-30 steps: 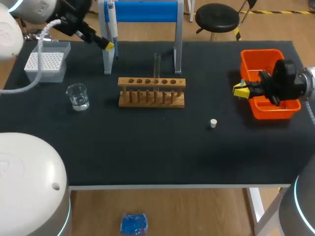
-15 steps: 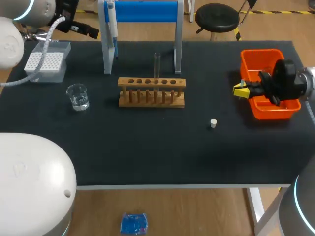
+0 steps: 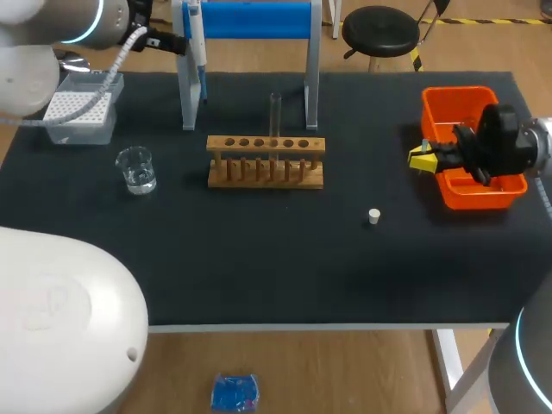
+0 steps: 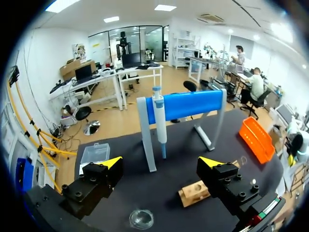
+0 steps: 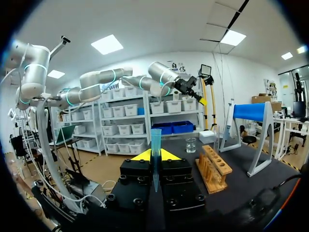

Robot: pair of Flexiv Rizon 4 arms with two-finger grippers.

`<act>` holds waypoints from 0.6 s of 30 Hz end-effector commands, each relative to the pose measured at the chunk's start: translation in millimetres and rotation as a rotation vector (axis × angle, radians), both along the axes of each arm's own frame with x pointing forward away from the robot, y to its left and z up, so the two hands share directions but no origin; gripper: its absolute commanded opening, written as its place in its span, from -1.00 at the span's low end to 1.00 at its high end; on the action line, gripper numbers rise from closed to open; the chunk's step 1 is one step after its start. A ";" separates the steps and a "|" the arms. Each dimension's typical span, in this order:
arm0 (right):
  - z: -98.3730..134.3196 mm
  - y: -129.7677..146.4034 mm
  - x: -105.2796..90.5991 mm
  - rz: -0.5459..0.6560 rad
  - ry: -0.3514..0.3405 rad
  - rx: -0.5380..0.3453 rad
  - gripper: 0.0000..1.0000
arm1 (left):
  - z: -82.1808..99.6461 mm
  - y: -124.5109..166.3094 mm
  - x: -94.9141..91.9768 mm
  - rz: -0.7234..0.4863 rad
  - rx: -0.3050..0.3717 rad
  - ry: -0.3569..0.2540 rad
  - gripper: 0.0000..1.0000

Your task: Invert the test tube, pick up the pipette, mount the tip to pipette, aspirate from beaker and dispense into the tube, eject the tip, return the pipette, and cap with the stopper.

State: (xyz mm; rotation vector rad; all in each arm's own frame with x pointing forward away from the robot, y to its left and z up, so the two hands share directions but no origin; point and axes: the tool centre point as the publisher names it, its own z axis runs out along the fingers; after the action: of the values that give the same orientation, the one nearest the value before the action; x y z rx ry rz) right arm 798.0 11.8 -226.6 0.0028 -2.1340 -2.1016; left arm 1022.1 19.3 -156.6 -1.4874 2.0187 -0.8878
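Left tool [image 4: 161, 162], jaws wide apart and empty, faces the pipette [image 4: 159, 118] hanging on the blue stand [image 4: 188, 104] at the far edge of the desk [image 3: 285, 259]. Centre the jaws on its body before closing. Right tool [image 5: 154, 155] grips a blue pipette tip [image 5: 155, 137] upright.

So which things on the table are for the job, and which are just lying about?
For the job: pipette, tip box, pipette tip in the right gripper, beaker, test tube, stopper.
Just there, unnamed in the task: wooden rack, blue stand, orange bin.
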 end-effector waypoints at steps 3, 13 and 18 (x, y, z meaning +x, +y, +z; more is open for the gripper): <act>-0.3 -1.3 0.3 0.003 0.000 0.001 -1.00 | -11.5 -13.0 10.3 0.101 0.042 -0.032 1.00; -0.3 -1.3 0.3 0.003 0.000 0.001 -1.00 | -19.9 -27.8 22.9 0.178 0.036 -0.103 1.00; -0.3 -1.3 0.3 0.003 0.000 0.001 -1.00 | -22.3 -33.1 29.5 0.188 0.029 -0.125 1.00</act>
State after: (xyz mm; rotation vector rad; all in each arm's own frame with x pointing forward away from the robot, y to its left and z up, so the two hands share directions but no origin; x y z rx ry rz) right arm 798.0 11.8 -226.6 0.0029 -2.1338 -2.1015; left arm 1048.1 -7.7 -174.4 -1.5268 1.8113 -0.8937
